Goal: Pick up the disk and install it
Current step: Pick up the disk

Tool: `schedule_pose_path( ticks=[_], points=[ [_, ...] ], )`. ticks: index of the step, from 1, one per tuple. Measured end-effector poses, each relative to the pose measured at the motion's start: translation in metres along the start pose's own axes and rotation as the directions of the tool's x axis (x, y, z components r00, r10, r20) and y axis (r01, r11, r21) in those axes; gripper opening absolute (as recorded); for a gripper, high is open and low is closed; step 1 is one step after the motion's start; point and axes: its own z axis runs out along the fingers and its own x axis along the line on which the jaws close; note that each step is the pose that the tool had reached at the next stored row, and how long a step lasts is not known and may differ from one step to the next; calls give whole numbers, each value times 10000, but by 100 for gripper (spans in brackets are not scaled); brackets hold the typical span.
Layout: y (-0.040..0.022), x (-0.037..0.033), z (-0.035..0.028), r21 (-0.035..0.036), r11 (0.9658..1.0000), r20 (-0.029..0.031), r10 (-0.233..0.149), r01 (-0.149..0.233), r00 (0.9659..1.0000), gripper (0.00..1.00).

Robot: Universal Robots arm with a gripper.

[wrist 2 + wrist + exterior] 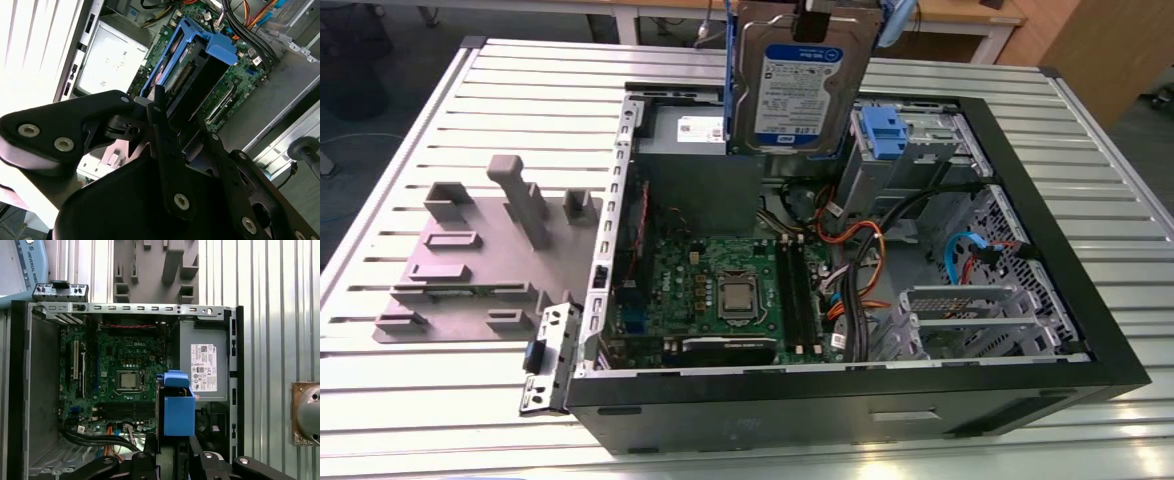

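The gripper (818,18) is clamped on the top edge of the disk (790,95), which is held upright above the open computer case (854,408). The drive is judged rigid, fairly heavy and shock-sensitive; its edges are preferred for gripping.

Silver disk (798,90) with blue-and-white label, hanging upright from a claw (834,15) clamped on its top edge, above an open computer case (854,400) lying on a slatted metal table (454,420), green motherboard (720,290) exposed inside, grey fixture block (480,260) at the exterior view's left.
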Motion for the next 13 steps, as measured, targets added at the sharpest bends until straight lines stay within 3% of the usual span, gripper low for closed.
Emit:
schedule_pose_path(
  ticks=[9,13],
  points=[
    [-7,198,-11,-1,10000,-1,1,-1,10000,35],
    [-7,223,-12,0,10000,-1,2,-2,10000,35]
  ],
)
